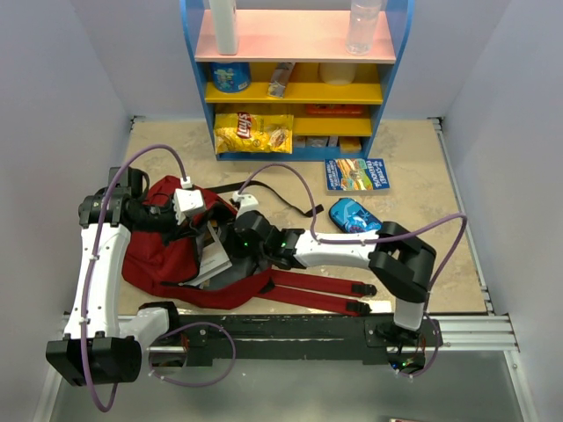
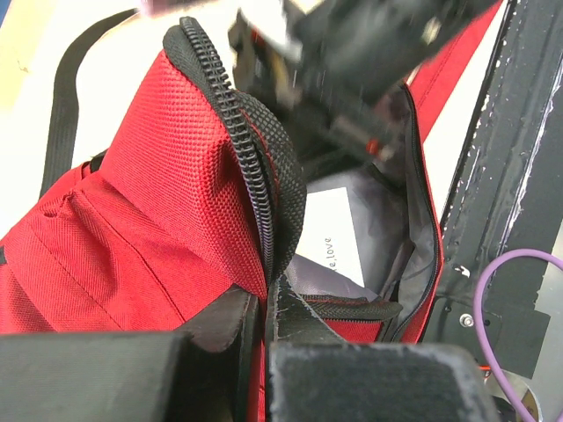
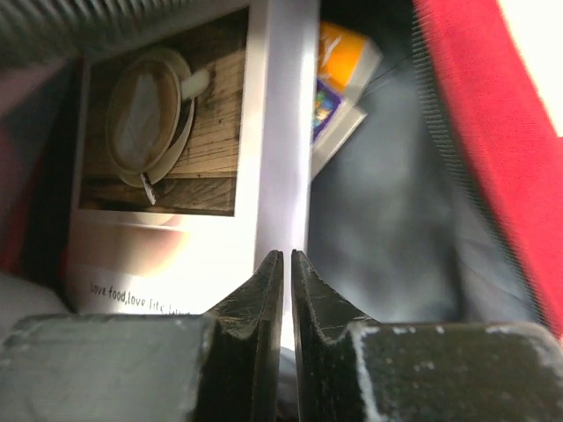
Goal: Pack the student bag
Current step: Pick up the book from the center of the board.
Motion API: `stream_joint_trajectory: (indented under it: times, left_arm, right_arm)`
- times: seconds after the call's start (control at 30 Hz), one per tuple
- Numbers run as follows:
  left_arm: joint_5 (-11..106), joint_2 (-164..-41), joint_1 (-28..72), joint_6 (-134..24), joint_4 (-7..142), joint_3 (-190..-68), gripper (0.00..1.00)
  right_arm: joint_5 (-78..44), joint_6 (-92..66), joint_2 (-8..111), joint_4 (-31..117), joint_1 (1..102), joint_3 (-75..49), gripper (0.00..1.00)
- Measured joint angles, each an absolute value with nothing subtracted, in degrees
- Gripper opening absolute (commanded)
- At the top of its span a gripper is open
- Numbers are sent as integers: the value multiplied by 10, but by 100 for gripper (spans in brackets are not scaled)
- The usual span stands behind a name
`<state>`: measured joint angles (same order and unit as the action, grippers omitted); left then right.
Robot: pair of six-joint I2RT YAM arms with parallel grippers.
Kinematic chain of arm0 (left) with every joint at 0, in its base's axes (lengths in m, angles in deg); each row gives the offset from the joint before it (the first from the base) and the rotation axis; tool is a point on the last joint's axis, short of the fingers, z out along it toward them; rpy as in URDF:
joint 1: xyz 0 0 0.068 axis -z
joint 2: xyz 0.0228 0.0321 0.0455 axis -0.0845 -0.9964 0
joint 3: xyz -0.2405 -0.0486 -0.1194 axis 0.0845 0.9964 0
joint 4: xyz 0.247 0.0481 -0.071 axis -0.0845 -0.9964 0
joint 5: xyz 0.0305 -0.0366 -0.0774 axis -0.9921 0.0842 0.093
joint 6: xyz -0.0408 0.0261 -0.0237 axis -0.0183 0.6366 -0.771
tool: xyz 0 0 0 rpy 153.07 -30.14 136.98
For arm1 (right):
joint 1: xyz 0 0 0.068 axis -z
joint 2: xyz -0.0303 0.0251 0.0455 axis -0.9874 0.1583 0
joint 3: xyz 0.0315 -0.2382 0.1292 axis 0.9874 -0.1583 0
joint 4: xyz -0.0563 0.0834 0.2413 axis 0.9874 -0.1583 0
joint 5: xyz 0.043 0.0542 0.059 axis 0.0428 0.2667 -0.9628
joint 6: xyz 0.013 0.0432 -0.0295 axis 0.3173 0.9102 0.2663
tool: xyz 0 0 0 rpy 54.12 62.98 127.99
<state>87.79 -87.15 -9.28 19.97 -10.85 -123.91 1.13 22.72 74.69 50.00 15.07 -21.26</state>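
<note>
**Location.** The student bag [image 1: 158,259], a large soft dark-red woven-fabric backpack, lies on the table to the left of centre. Its mouth faces the right arm, and its long red shoulder straps [image 1: 317,294] trail along the near edge.

**Grippers.** The left gripper [image 2: 264,308] is clenched on the bag's rim, just below the black coil zip [image 2: 237,132], and lifts that edge so the mouth gapes. The right gripper [image 3: 287,264] is inside the opening with its jaws drawn to a hairline gap. In front of its tips is a white-covered book with a coffee-cup photograph [image 3: 167,132]. We cannot tell whether the tips pinch the book's edge.

**Handling, in our judgement.**
- The fabric is limp and coarse, so it grips well and is not fragile.
- The bag will sag shut if released.
- Its weight will grow with the contents.
- The best hold is the taped zip rim or the black webbing, not the loose panels.
- The trailing straps may snag.
</note>
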Motion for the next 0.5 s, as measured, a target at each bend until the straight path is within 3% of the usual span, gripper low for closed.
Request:
stream_joint_trajectory:
  times: [0.2,0.4,0.43,0.47,0.5]
  left_arm:
    - [879,-873,-93,200,-109,-1240,0]
    - [879,-873,-93,200,-109,-1240,0]
    - [879,-873,-93,200,-109,-1240,0]
    - [879,-873,-93,200,-109,-1240,0]
    - [879,-873,-93,200,-109,-1240,0]
  right_arm:
    - [-12,232,800,498,136,-177,15]
    - [-15,228,795,476,142,-159,68]
    - [-17,226,785,465,148,-161,90]
    - [-21,225,771,458,158,-166,99]
    - [-29,223,751,458,173,-179,99]
